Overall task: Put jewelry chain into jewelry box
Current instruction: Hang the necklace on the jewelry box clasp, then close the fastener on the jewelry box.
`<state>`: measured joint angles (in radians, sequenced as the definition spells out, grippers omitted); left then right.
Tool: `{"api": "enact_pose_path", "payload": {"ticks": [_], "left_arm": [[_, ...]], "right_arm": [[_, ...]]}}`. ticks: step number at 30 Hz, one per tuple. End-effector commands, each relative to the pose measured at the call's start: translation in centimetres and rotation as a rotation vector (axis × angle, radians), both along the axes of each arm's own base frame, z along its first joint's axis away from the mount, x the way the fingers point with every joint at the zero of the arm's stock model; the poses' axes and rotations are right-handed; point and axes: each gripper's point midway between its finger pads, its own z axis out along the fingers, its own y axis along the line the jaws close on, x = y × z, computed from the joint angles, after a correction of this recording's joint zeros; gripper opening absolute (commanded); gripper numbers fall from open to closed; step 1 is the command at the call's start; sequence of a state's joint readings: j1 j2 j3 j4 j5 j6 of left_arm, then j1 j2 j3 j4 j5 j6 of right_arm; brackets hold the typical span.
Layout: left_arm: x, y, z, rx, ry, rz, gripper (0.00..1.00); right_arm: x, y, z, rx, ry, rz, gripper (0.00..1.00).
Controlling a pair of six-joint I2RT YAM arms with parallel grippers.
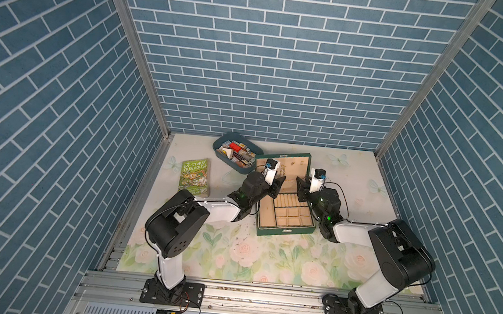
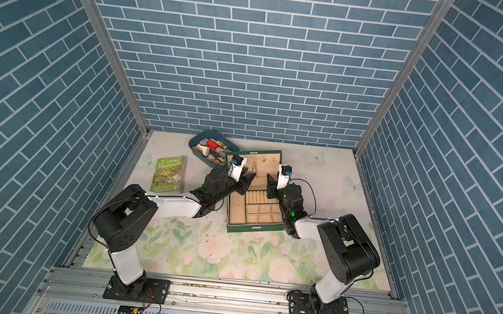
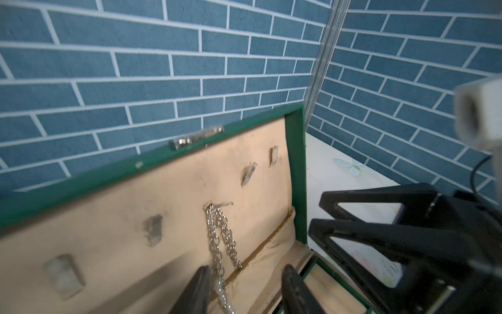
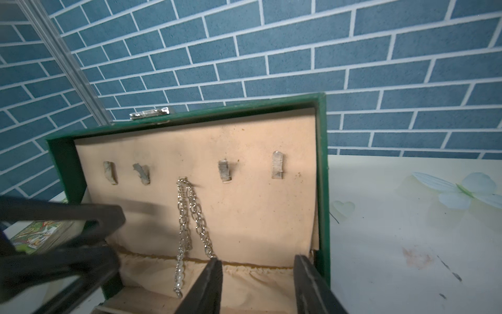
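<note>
Now, jewelry chain [image 4: 183, 214]: draped over the middle hook [image 4: 183, 180] inside the raised lid [image 4: 258, 212] of the jewelry box [image 1: 286, 231]. Two strands hang down the beige lining, and the beaded tail [image 4: 178, 280] dangles over the gathered pocket [image 4: 258, 273].
Placement: I judge it already in the box, on the lid rather than in a tray compartment [image 1: 291, 218].
Left end effector [image 3: 245, 271]: fingers spread, pinching nothing. The chain runs down between them, just beside one finger [image 3: 199, 291].
Right end effector [image 4: 257, 258]: spread too, with nothing in the gap. One strand ends at the tip of its nearer finger, and I cannot tell whether it touches or passes behind.
Step in hand: as I read it, backing both away and leaving the chain on its hook.
How I'd do it: pull each one straight back from the lining, never sideways across the strands. I'd take the left one first, since the chain lies inside its gap. I'd keep both spread so no link gets nipped.
Risk: a link catching on a fingertip could lift the loop off the hook or nudge the lid.
Around: a blue tub [image 1: 227, 163] of odds and ends sits to the left of the box, and a Treehouse book [image 1: 194, 175] lies on the bench [image 1: 265, 254]. The book is well apart from this work, but the tub is right by the lid.
</note>
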<state>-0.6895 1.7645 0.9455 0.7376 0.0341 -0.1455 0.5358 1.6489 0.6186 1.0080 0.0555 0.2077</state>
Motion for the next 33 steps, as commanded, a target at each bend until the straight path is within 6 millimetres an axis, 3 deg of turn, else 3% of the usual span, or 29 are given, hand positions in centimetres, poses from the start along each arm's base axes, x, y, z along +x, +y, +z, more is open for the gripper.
{"api": "enact_pose_path", "payload": {"ticks": [1,5,7,12,16,23,33], "left_arm": [[0.9,1.5,5.0,-0.034,-0.028,0.047,0.59],[3.7,2.7,7.8,-0.060,0.060,0.059,0.65],[5.8,3.2,8.3,-0.071,0.119,0.064,0.65],[9.3,3.3,6.9,-0.118,0.252,0.039,0.65],[11.4,2.6,4.7,-0.132,0.352,0.004,0.62],[13.2,1.1,3.4,-0.150,0.432,-0.046,0.60],[13.9,1.6,2.3,-0.148,0.468,-0.036,0.61]], "right_arm": [[-0.1,1.4,2.9,-0.050,-0.094,0.077,0.46],[-0.4,2.8,3.0,-0.134,-0.140,0.168,0.44],[-0.5,3.5,2.9,-0.161,-0.159,0.214,0.41],[0.4,4.5,2.4,-0.209,-0.163,0.241,0.22],[1.4,4.7,2.7,-0.222,-0.183,0.218,0.16],[1.8,5.6,1.6,-0.251,-0.177,0.259,0.16],[2.4,6.1,1.0,-0.255,-0.167,0.265,0.18]]}}
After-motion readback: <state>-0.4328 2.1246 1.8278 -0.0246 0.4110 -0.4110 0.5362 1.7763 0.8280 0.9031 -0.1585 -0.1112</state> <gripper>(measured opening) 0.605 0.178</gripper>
